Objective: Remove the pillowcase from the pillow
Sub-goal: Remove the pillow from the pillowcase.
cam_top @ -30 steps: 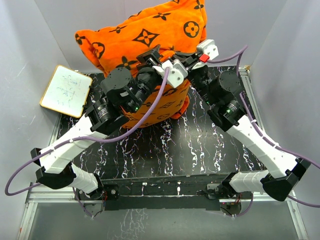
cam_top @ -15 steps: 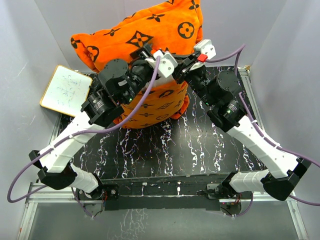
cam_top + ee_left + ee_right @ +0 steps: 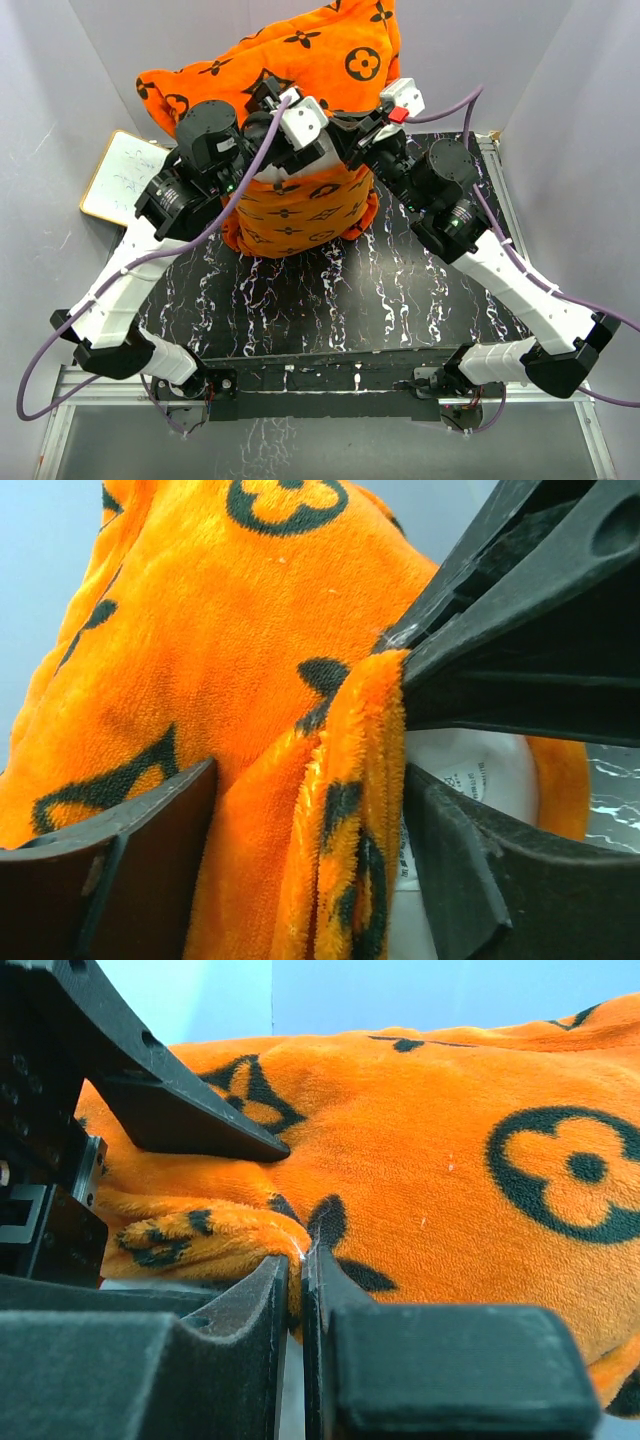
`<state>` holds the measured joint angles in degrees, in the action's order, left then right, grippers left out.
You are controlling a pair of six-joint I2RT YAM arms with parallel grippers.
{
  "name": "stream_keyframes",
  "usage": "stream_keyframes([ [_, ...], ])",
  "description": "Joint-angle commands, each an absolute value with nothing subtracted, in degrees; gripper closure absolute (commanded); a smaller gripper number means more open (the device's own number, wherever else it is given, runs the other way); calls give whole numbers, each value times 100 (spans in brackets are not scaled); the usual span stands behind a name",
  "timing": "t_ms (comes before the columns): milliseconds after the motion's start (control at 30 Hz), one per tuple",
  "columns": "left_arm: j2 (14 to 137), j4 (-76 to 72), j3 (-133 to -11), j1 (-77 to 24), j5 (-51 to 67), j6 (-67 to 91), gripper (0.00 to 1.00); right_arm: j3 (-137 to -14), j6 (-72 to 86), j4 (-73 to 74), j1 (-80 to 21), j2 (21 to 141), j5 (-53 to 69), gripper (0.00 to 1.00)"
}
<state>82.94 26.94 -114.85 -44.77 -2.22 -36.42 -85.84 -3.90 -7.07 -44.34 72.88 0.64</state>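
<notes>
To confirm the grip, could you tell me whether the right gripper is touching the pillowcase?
Touching: in the right wrist view the right gripper pinches a fold of the pillowcase.

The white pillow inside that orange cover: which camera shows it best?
The left wrist view: the pillow peeks out white beside the pinched pillowcase edge. The top view shows only a patch of white between the grippers; the right wrist view, at most a pale sliver.

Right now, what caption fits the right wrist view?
Right gripper pinching shut on a fold of the orange monogrammed pillowcase.
</notes>
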Motion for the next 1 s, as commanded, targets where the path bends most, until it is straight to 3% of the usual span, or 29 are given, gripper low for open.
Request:
stream_keyframes([
  [0, 8149, 2179, -10831, -4386, -979, -4185, 33, -9034, -215, -1608, -4552, 7069, 257, 92],
  [200, 7922, -206, -10087, -4386, -1834, -5639, 64, -8881, -244, -1621, -4562, 7013, 98, 92],
  [367, 7913, -1325, -10121, -4384, -1659, -6101, 79, -8763, -238, -1617, -4566, 7007, 0, 92],
  [567, 7870, -1500, -10293, -4384, -1424, -5622, 89, -8230, -165, -1769, -4599, 6803, -339, 92],
  [700, 7886, -261, -10786, -4386, -1106, -4888, 100, -7845, -138, -1791, -4605, 6574, -706, 92],
  [833, 8001, 291, -11073, -4386, -1256, -4478, 100, -7349, -43, -1888, -4620, 6132, -1087, 75],
  [900, 8048, 197, -11068, -4386, -1488, -4394, 100, -7022, -53, -1995, -4723, 5902, -1181, 57],
  [967, 8092, 123, -11046, -4386, -1587, -4335, 100, -6726, -221, -2114, -4880, 5747, -1341, 46],
])
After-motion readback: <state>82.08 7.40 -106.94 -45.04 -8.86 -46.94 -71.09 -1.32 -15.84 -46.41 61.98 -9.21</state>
